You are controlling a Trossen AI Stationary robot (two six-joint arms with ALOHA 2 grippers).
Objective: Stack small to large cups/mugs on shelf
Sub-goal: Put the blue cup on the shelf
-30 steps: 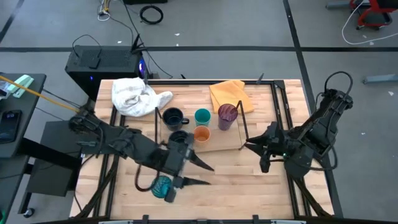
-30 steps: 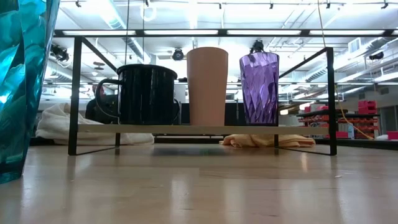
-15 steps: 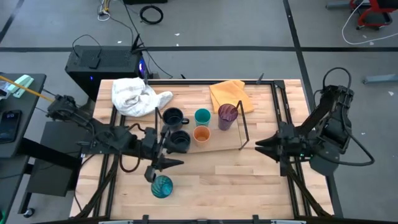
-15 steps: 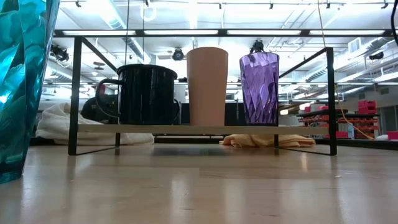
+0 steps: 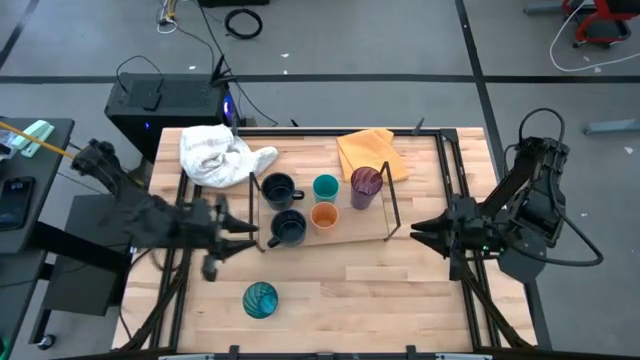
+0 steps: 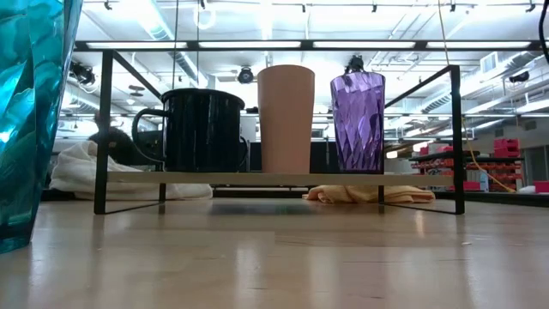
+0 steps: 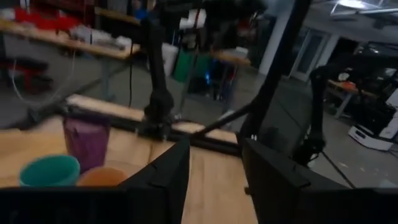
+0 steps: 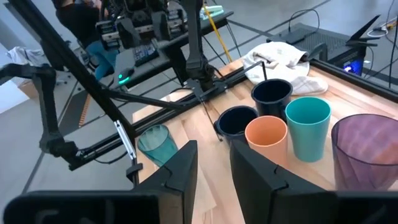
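Observation:
The shelf (image 5: 350,232) is a light-wood board with black wire rails. On it stand two navy mugs (image 5: 277,187) (image 5: 287,227), a teal cup (image 5: 325,187), an orange cup (image 5: 324,215) and a purple tumbler (image 5: 365,187). The patterned teal tumbler (image 5: 259,299) stands upright on the tabletop in front of the shelf's left end; it also fills the left edge of the low view (image 6: 26,120). My left gripper (image 5: 245,236) is open and empty, left of the near navy mug. My right gripper (image 5: 418,236) is open and empty, right of the shelf.
A white cloth (image 5: 215,155) lies at the table's far left and a yellow cloth (image 5: 368,152) behind the shelf. A black box (image 5: 170,105) stands past the far edge. Bare tabletop lies in front of the shelf, right of the patterned tumbler.
My left gripper has drawn back from beside the patterned tumbler, toward the table's left and far edges, and stays open and empty. The tumbler stays standing where it was. My right gripper has drawn back a little toward the table's right edge.

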